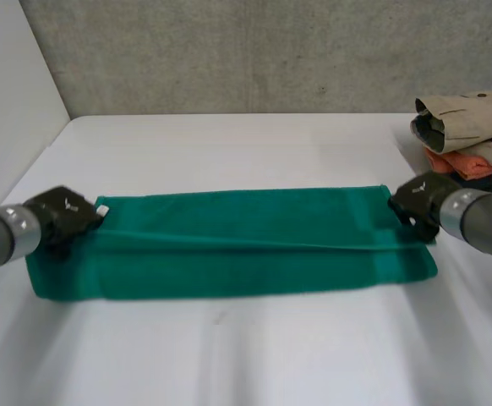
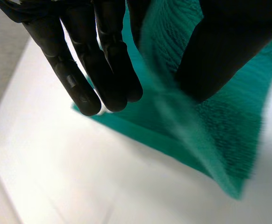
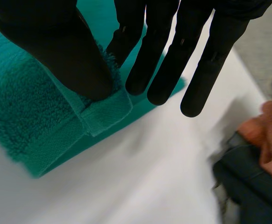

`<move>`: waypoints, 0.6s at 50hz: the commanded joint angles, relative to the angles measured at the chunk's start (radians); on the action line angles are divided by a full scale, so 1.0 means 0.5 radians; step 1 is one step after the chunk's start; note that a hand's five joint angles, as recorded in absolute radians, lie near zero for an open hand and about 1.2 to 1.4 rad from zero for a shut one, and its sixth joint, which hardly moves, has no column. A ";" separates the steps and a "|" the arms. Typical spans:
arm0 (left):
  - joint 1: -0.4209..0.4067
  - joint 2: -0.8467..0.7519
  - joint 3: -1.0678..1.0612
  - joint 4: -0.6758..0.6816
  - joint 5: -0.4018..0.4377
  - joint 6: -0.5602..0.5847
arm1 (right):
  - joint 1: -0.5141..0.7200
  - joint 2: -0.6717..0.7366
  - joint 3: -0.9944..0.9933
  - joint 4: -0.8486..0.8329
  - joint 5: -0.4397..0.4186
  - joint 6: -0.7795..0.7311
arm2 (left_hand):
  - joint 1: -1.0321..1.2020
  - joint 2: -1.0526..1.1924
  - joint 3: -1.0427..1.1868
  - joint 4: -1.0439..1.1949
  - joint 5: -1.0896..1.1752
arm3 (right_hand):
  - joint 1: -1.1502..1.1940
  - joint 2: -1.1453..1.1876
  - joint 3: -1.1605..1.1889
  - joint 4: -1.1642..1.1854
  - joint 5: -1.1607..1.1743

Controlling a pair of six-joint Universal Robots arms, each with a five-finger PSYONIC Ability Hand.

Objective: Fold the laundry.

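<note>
My left robot hand [image 1: 64, 216] and right robot hand [image 1: 419, 203] each pinch, it seems, 1 near corner of the green towel [image 1: 229, 245] across the counter's [image 1: 229, 355] middle, so that edge lies taut for folding.

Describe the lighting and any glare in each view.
Head view: the table is evenly lit, and the towel shows a darker line along its fold. Left wrist view: the table glares white behind the left hand, which looks like a dark silhouette. Right wrist view: the right hand shows flat black against the bright table.
</note>
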 commanded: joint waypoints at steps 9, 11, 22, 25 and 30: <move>-0.330 -0.843 1.025 0.270 -0.668 -0.265 | 0.149 0.690 -0.935 -0.224 0.274 0.290 | 0.424 0.393 0.402 0.386 0.486 | 0.524 0.435 0.416 0.405 0.390; -0.351 -0.916 1.105 0.270 -0.684 -0.262 | 0.170 0.794 -1.063 -0.252 0.283 0.308 | 0.424 0.393 0.402 0.386 0.486 | 0.524 0.435 0.416 0.405 0.390; -0.416 -0.972 1.164 0.583 -0.580 -0.353 | 0.262 0.970 -1.258 -0.344 0.679 0.207 | -2.019 -2.050 -2.041 -2.058 -1.957 | -1.920 -2.008 -2.028 -2.038 -2.054; -0.419 -0.932 1.130 0.641 -0.580 -0.372 | 0.265 0.912 -1.221 -0.359 0.682 0.247 | -2.019 -2.050 -2.041 -2.058 -1.957 | -1.920 -2.008 -2.028 -2.038 -2.054; -0.419 -0.837 1.020 0.706 -0.570 -0.399 | 0.253 0.716 -1.040 -0.372 0.572 0.366 | -2.019 -2.050 -2.041 -2.058 -1.957 | -1.920 -2.008 -2.028 -2.038 -2.054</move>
